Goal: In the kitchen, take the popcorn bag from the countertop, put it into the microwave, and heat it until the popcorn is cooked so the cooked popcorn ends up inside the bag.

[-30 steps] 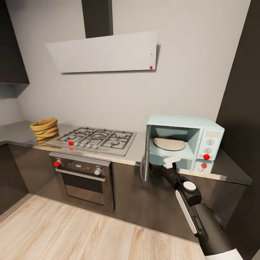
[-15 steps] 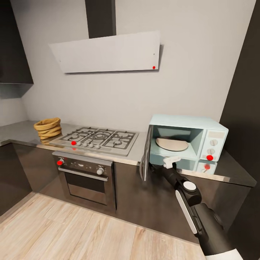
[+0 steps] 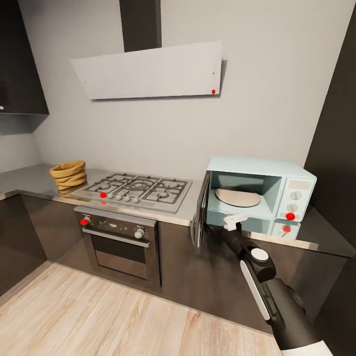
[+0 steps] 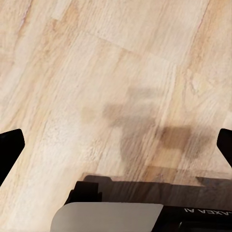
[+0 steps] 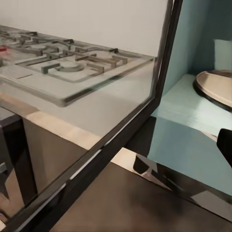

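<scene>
One popcorn bag (image 3: pixel 68 174) on countertop (image 3: pixel 29 182) left of one hob (image 3: pixel 138 190), well apart from one microwave (image 3: pixel 257 195), door open, one turntable plate (image 3: pixel 237 198) inside. Right gripper (image 3: pixel 234 220) below door sill, finger state unclear. Left gripper (image 4: pixel 116 145) fingers spread over floor (image 4: pixel 96 72)

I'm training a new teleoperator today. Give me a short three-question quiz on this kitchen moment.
1. True or false: the microwave door stands open.
2. The popcorn bag sits: A) inside the microwave, B) on the countertop left of the hob, C) on the floor.
3. What lies inside the microwave?

Key: 1 true. 2 B. 3 Only the turntable plate.
</scene>
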Tool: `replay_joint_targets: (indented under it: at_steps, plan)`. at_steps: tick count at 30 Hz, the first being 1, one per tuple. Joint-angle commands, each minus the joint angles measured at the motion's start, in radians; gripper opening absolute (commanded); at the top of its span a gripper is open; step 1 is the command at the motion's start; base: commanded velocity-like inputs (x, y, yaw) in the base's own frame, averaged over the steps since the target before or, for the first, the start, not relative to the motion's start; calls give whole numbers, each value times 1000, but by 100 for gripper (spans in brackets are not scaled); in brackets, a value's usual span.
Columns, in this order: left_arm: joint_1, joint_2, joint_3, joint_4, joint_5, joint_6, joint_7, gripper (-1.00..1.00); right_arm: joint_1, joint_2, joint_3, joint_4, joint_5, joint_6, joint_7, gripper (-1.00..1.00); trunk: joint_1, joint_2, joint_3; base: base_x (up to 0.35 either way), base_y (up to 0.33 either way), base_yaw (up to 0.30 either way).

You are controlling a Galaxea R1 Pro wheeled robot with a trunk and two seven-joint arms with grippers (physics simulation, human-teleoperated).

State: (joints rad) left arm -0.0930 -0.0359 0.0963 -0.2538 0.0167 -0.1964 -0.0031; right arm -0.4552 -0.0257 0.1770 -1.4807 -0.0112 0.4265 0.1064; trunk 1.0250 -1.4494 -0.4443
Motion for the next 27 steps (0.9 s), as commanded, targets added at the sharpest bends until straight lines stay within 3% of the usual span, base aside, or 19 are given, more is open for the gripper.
replay_joint_targets:
  at_steps: [1,7,12,16,23,27]
  plan:
    - [-1,-1,4,1,2,-3,0,100,-1,-1,0,-1,-1,6,1,100,0,-1,-1,0,0,0]
    - [-1,-1,4,1,2,-3,0,100,-2,-11,-24,0,-1,5,2,100,0,-1,-1,0,0,0]
    - [-1,-1,4,1,1,-3,-1,100,-2,-26,-166,2,0,6,10,100,0,-1,-1,0,0,0]
    - [-1,-1,4,1,2,-3,-1,100,-2,-86,-246,2,-4,2,12,100,0,-1,-1,0,0,0]
    - [4,-6,1,0,-4,-2,-4,100,-27,-94,-266,-28,0,0,10,100,0,-1,-1,0,0,0]
    - [3,-11,2,18,-4,-1,-4,100,-5,-96,-269,-29,0,4,10,100,0,-1,-1,-156,0,0]
